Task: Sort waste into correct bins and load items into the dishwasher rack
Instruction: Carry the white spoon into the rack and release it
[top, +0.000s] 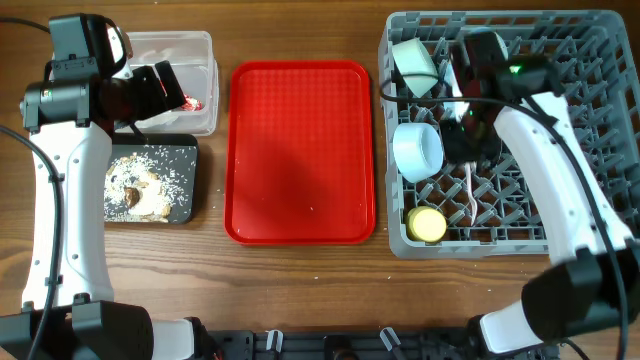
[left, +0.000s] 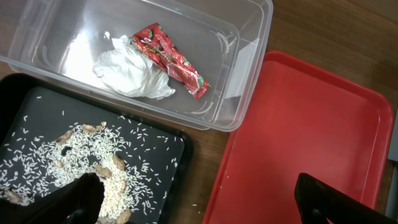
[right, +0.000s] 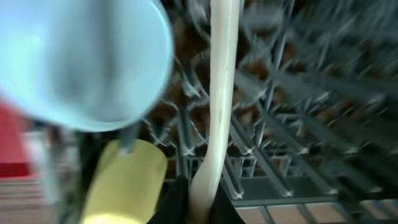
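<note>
Red serving tray (top: 300, 150): nearly bare, open from above, the widest free spot. Left of it in the overhead view, the clear tub (top: 205, 45) and black tray (top: 190, 150) sit close together, with only a narrow strip of table between them and the red tray. The wide-open left gripper (top: 170, 88) hangs over the tub, covering part of it. Right of the red tray is the dishwasher rack (top: 600, 60). Its column nearest the tray is blocked by the pale green bowl (top: 415, 62), light blue bowl (top: 418, 148) and yellow cup (top: 428, 224). The right arm (top: 545, 170) crosses mid-rack. The right gripper (right: 194, 208) clamps a white utensil (right: 221, 93) just past the blue bowl. On the rack's side farthest from the tray there are only pegs.
</note>
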